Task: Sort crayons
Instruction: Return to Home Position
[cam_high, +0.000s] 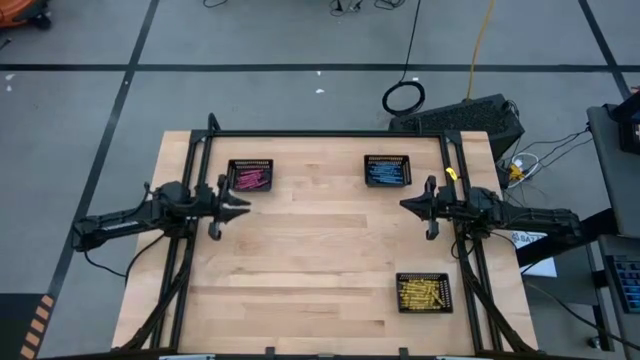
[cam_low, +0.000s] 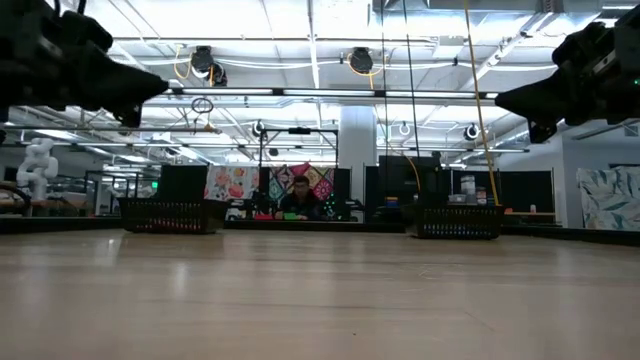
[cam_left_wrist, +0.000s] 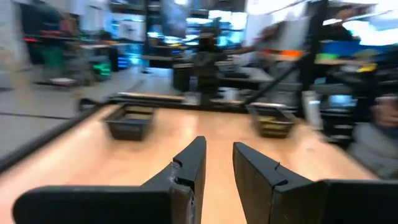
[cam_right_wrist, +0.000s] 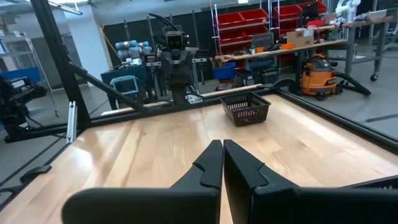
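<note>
Three black mesh baskets stand on the wooden table. One holds pink crayons (cam_high: 250, 178) at the far left, one holds blue crayons (cam_high: 387, 172) at the far right, and one holds yellow crayons (cam_high: 424, 293) at the near right. My left gripper (cam_high: 243, 207) hovers just near of the pink basket, above the table, its fingers a little apart (cam_left_wrist: 217, 163) and empty. My right gripper (cam_high: 405, 205) hovers near of the blue basket, with its fingers shut (cam_right_wrist: 222, 157) and empty. Both grippers point toward the table's middle.
Bare wood (cam_high: 320, 250) lies between the two grippers and across the near left of the table. A black frame rail (cam_high: 330, 133) runs along the far edge. In the low view a person (cam_low: 295, 200) sits far behind the table.
</note>
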